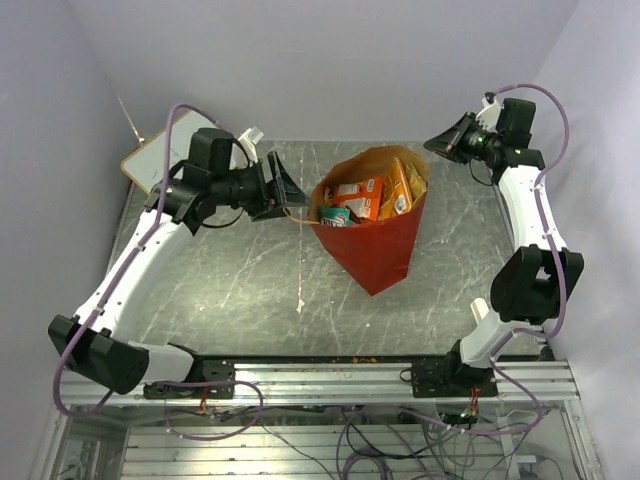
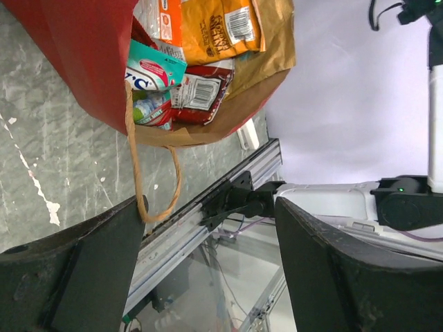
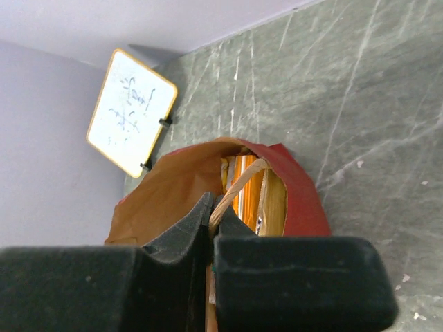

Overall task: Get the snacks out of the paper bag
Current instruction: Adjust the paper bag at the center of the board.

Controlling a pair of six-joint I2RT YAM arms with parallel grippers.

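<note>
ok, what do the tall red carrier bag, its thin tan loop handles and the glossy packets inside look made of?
Tall red carrier bag: paper, matte red outside, brown kraft inside; creased folds. Thin tan loop handles: probably twisted paper cord, matte. Glossy packets: likely plastic or foil film; shiny, crinkled, printed barcodes.

Top view: the table [image 1: 230, 290] is seen steeply from above its near edge. Wrist views: taken close, from opposite sides. The paper bag [image 1: 372, 250] is shared by all three.
</note>
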